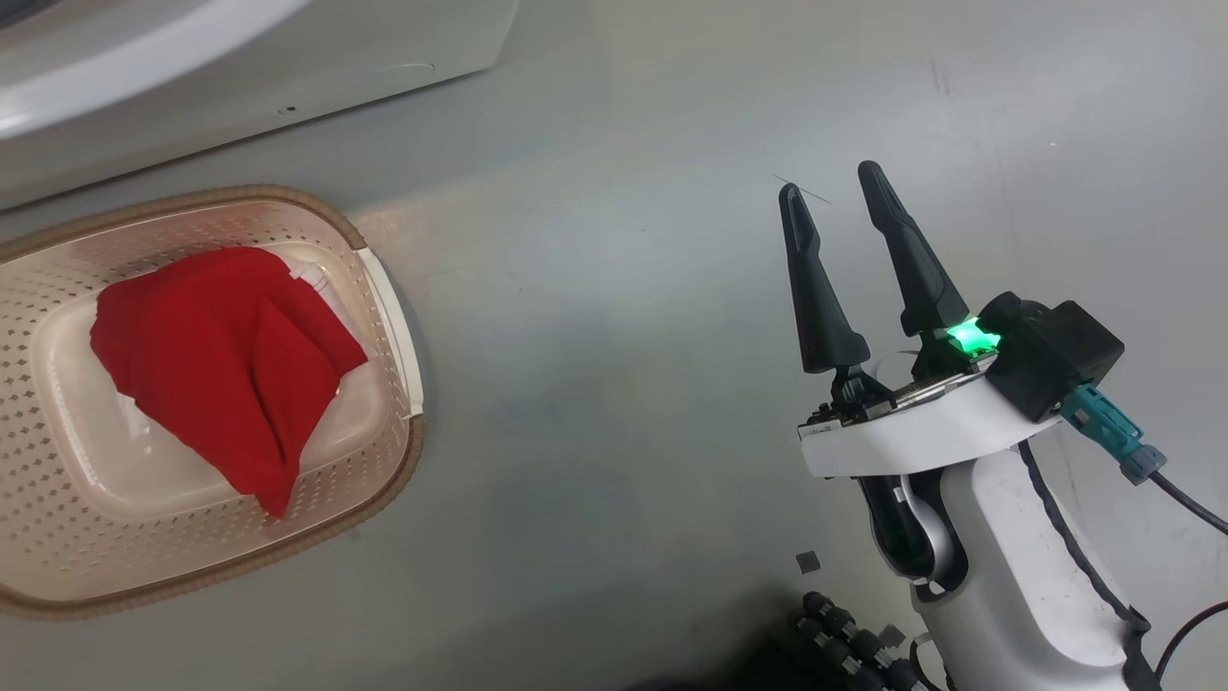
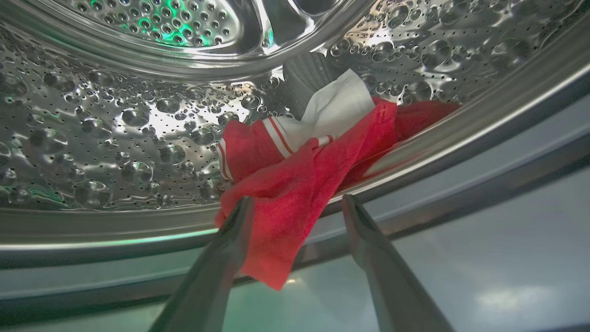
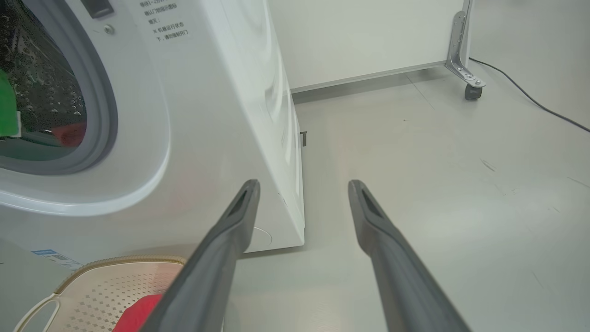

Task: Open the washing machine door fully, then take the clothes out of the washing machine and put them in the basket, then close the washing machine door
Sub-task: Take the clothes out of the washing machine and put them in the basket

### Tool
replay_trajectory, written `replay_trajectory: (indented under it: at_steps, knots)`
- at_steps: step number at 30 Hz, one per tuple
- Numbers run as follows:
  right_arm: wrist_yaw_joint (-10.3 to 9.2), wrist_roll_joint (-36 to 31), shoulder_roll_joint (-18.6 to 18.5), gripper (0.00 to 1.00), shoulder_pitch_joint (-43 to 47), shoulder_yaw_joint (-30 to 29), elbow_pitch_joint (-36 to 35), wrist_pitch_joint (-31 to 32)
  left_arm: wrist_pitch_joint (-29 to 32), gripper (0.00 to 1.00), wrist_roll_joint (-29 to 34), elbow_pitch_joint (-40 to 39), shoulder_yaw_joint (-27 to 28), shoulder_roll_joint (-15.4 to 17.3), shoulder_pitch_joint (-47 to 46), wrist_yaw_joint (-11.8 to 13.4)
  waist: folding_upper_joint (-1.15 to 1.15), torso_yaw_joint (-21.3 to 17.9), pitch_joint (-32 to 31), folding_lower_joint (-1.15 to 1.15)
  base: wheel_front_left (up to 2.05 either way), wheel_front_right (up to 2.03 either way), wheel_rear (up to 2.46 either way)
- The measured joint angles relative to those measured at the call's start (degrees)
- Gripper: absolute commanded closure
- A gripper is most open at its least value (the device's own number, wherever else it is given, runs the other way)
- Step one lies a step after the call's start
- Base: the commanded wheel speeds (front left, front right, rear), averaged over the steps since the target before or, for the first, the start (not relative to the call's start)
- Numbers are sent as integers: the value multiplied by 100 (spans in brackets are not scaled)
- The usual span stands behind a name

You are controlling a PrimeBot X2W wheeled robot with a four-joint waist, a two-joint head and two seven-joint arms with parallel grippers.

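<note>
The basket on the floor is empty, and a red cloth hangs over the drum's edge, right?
Not empty: the head view shows a red garment lying in the basket. A red cloth does hang over the drum's edge.

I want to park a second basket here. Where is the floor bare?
Bare floor lies between the basket and the right gripper, and from the side of the washing machine to the caster. Crowded: the drum mouth, where the left gripper straddles red clothes.
</note>
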Motion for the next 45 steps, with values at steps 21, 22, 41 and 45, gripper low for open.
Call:
replay_trajectory:
  at_steps: [21,22,41,45]
  knots:
    - [-49,149,1,0,-137,34,40,0,464,100,88,341,27,118,-341,29,0,-167,166,0,0,0,0]
    - [-49,149,1,0,-148,33,42,0,464,100,93,347,24,122,-353,29,0,-168,168,0,0,0,0]
    - [-55,92,0,0,-237,-76,112,0,-165,100,185,249,-92,1,-424,88,0,-75,72,0,0,0,0]
    - [-55,40,1,0,-240,-120,135,0,-416,100,183,182,-71,-53,-424,132,0,-10,7,0,0,0,0]
